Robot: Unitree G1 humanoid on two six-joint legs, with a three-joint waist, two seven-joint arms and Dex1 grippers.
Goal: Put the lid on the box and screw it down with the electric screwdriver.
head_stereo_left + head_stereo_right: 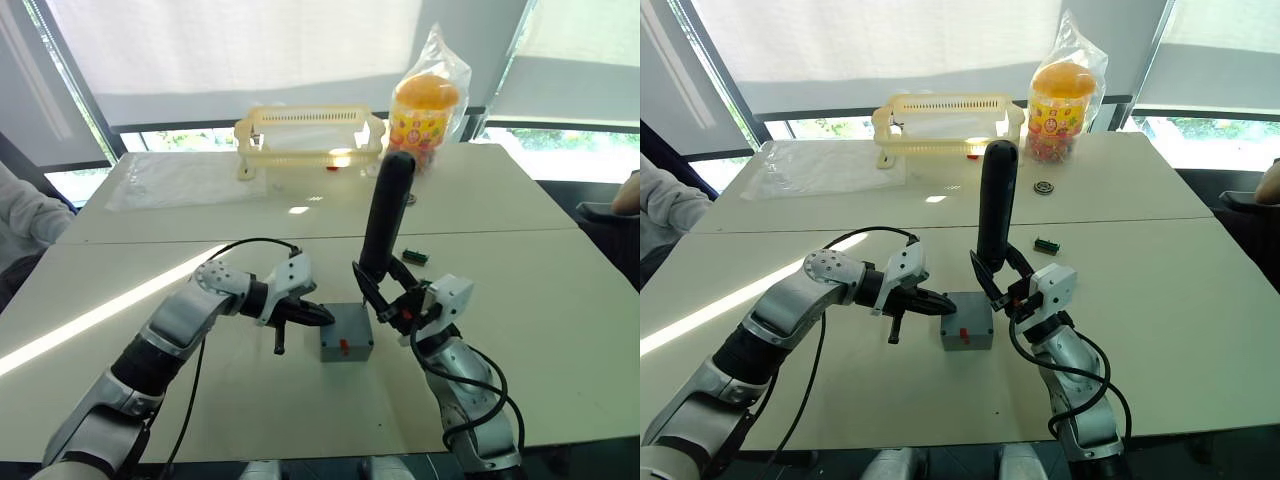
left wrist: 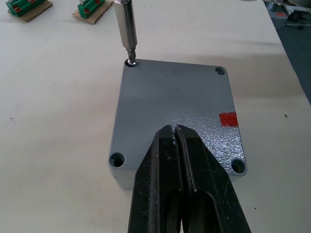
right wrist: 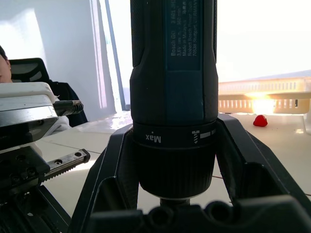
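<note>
One box (image 1: 346, 335), its lid (image 2: 177, 114) seated, sits between the two hands on open worktop (image 1: 560, 300). The left hand (image 2: 176, 133), fingers pressed together, rests on the lid's left edge; the right hand (image 1: 385, 295) clamps one upright electric screwdriver (image 1: 384, 215), bit in a far corner hole. Two green connector blocks (image 2: 92, 8) lie beyond
</note>
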